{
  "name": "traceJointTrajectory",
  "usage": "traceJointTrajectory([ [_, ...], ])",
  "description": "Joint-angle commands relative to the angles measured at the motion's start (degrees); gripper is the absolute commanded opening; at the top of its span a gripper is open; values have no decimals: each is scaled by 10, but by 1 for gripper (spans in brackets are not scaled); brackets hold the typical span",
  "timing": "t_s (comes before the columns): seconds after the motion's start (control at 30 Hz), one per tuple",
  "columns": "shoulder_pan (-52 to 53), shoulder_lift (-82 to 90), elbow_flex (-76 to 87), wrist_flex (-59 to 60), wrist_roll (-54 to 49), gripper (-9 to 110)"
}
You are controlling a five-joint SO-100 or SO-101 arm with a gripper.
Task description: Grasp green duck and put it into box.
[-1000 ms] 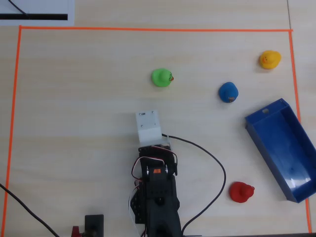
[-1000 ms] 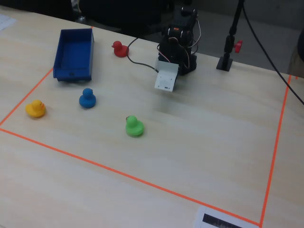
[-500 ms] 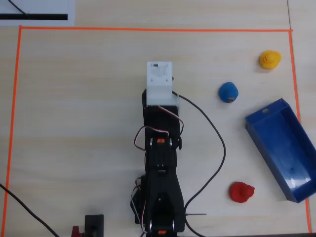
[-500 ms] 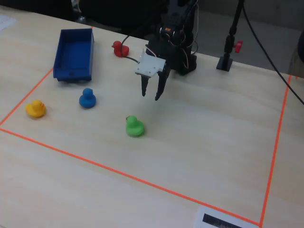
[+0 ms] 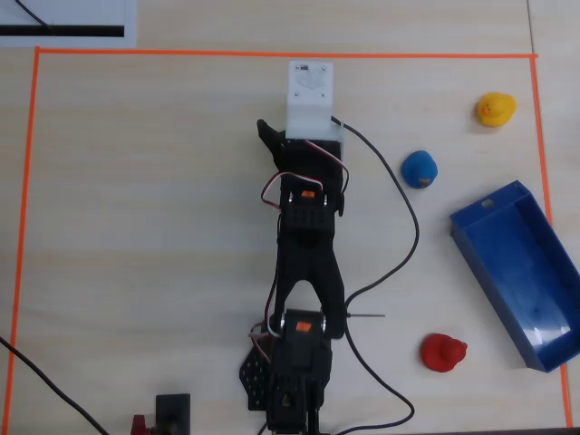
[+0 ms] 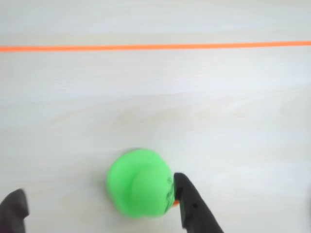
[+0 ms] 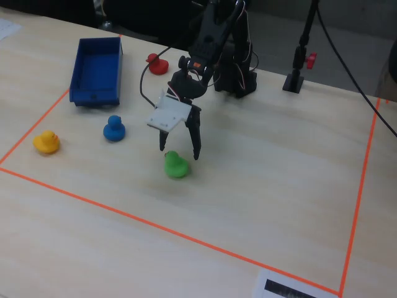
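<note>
Ducks and tray line the left side of the fixed view: the yellow duck sits nearest the left stretch of the orange tape line, the blue duck stands a little to its right, and the box, a long dark blue tray, lies beyond them with nothing visible inside it. To the right of the box rests the red duck, near the arm's base. Further right, the black arm rises from its base at the back of the table, folds forward and points its wrist steeply down, with a white camera mount fixed to the near side of the wrist. The gripper hangs with its two dark fingers spread moderately apart, tips just above the table, and the green duck sits on the wood right below and between them, not yet clamped. In the wrist view the green duck fills the lower middle, one finger close against its right flank and the other well off to the left edge, so the jaws stand open around it. In the overhead view the arm's white mount hides the green duck completely, while the box lies far to the right.
</note>
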Motion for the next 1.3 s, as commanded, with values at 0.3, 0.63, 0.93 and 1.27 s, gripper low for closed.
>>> traceJointTrajectory([
  [0.3,33,-110,-11,-57,-41,41],
  [0.63,37,-163,-47,-68,-41,41],
  [0.93,33,-156,-43,-48,-44,16],
  [1.27,57,-117,-46,-11,-49,1],
])
